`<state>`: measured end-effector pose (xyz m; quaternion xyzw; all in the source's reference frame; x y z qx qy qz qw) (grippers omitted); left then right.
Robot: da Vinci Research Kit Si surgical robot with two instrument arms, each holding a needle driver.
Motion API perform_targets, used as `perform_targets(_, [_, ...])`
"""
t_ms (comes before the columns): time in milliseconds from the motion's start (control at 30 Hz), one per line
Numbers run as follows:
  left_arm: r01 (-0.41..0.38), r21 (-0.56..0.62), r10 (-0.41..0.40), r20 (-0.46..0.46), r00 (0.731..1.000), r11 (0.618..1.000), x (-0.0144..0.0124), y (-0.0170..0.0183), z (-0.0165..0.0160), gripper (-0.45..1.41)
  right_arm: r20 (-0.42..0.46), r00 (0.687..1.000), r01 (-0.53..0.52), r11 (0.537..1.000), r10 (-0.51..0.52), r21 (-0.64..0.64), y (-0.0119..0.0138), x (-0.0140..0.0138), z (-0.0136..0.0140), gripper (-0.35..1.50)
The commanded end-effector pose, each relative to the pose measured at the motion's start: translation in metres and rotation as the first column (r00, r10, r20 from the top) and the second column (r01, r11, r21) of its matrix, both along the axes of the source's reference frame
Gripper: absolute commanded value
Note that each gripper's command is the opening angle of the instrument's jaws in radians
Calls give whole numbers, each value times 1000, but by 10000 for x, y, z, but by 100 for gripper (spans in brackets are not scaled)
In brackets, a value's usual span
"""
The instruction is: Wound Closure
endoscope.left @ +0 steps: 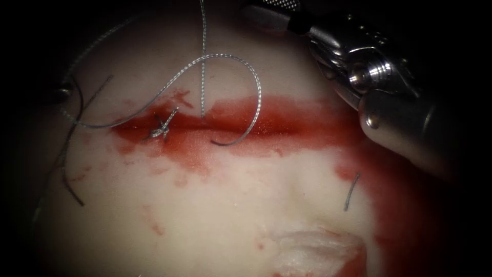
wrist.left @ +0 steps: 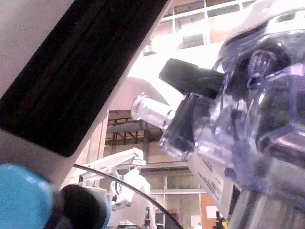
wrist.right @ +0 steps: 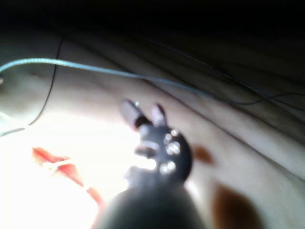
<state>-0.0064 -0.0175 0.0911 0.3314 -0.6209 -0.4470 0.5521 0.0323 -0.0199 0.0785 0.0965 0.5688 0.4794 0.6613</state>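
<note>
Right tool: the right arm's shiny metal needle driver [endoscope.left: 271,11] enters from the endoscope view's upper right, its wrist joint above the right end of the cut; the right wrist view shows its two jaws [wrist.right: 143,113] parted in a narrow V with nothing between them.
Left tool: its jaws cannot be told from these pictures.
Tissue: the pale, glistening pork-belly tissue [endoscope.left: 215,215] carries a horizontal cut [endoscope.left: 287,123] soaked in red fluid [endoscope.left: 307,128] – the fluid spreads widest at the right edge, under the tool's shaft.
Knot: a tied grey stitch knot [endoscope.left: 163,127] sits on the left end of the cut.
Thread: the grey braided suture thread [endoscope.left: 225,56] arcs up from near the knot, curls over and comes down to the cut's lower lip; a second strand hangs straight down from the top edge to the cut.
Needle: the thin dark curved needle [endoscope.left: 69,154] lies free on the tissue well to the left of the cut, held by neither tool; I cannot tell whether any of it is in the tissue.
Cut end: a short grey piece of thread [endoscope.left: 351,191] lies loose below the cut's right end.
Open room: the tissue below the cut is bare – the tool stands apart from knot and loop.
</note>
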Motion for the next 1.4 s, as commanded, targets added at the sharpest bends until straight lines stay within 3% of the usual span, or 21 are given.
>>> perform_targets(33, [-8, -3, 8, 10, 1000, 1000, -11, 10, -8, -45, 9, 999, 47, 999, -47, -10, 8, 7, -2, -11])
perform_targets(67, [-16, 7, 16, 18, 1000, 1000, -15, 9, -12, -45, 4, 995, 96, 995, -96, -2, 5, 8, -2, -35])
perform_targets(167, [-20, -65, 21, 19, 1000, 998, -38, 7, -32, -45, -23, 963, 270, 961, -269, 56, -6, 25, -3, -35])
perform_targets(300, [12, -106, -6, 51, 999, 994, -54, 11, -40, -45, -5, 934, 357, 929, -358, 100, -25, 47, -4, -35])
perform_targets(333, [25, -106, -17, 74, 997, 994, -58, 15, -43, -45, 5, 917, 397, 911, -400, 108, -39, 60, -2, -35])
perform_targets(600, [57, -78, -46, 141, 989, 995, -63, 24, -52, -45, 5, 884, 466, 882, -467, 66, -68, 110, 17, -35])
perform_targets(733, [99, -88, -87, 134, 987, 991, -64, 33, -54, -45, -12, 856, 516, 855, -516, 49, -80, 116, 21, -35])
perform_targets(767, [124, -123, -110, 113, 987, 985, -65, 37, -53, -45, -24, 845, 535, 843, -535, 51, -83, 117, 21, -35])
perform_targets(900, [190, -258, -184, 45, 982, 947, -71, 43, -39, -45, -111, 739, 671, 740, -664, 41, -95, 122, 20, -35])
perform_targets(933, [189, -276, -188, 30, 982, 942, -73, 39, -26, -45, -177, 691, 710, 704, -701, -10, -97, 124, 16, -35])
perform_targets(1133, [181, -321, -202, -31, 979, 930, -69, 35, 15, -45, -393, 563, 716, 667, -727, -207, -96, 126, 16, -35])
perform_targets(1233, [195, -376, -239, -73, 968, 906, -65, 36, 36, -45, -520, 520, 684, 695, -678, -221, -96, 125, 16, -35])
perform_targets(1267, [187, -394, -241, -92, 966, 900, -62, 35, 43, -45, -562, 521, 668, 717, -642, -200, -96, 124, 15, -35])
perform_targets(1333, [165, -409, -241, -141, 960, 897, -56, 32, 54, -45, -624, 559, 620, 775, -546, -123, -94, 121, 12, -35])
perform_targets(1400, [131, -412, -238, -219, 946, 902, -46, 28, 64, -45, -712, 589, 571, 820, -382, 32, -86, 118, 3, -35])
